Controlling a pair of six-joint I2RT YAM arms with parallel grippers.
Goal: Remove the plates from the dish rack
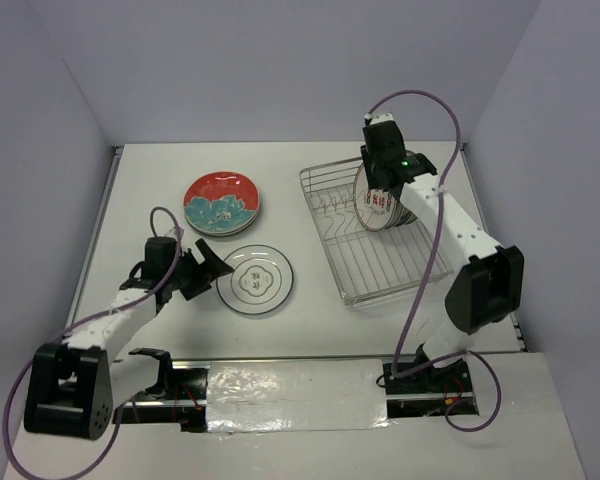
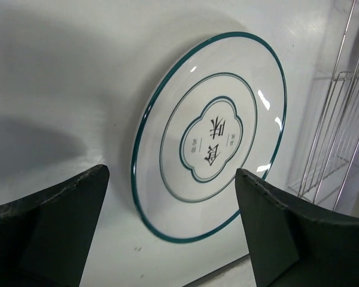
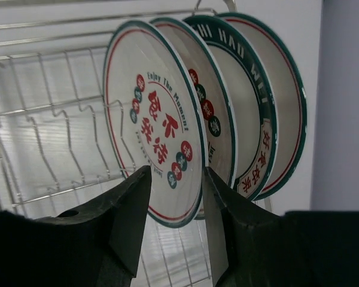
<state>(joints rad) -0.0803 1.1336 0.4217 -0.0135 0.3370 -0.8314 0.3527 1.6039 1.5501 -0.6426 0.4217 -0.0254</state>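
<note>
The dish rack (image 1: 380,262) on the desk (image 1: 160,180) holds 4 white plates (image 3: 245,101) upright, side by side. The right pincer (image 3: 176,173) has its fingers around the rim of the front plate (image 3: 152,113); whether it presses, I cannot tell. The left pincer (image 2: 170,173) is released beside 1 white plate (image 1: 255,279) lying flat on the desk, near a stack of plates with a red one on top.

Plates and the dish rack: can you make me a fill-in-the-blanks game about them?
1. The right claw is at the dish rack, where ____ plates stand upright.
2. The flowered plate on top of the stack is coloured ____.
3. The left claw, beside the white plate, is ____.

Missing words: four; red; open.
</note>
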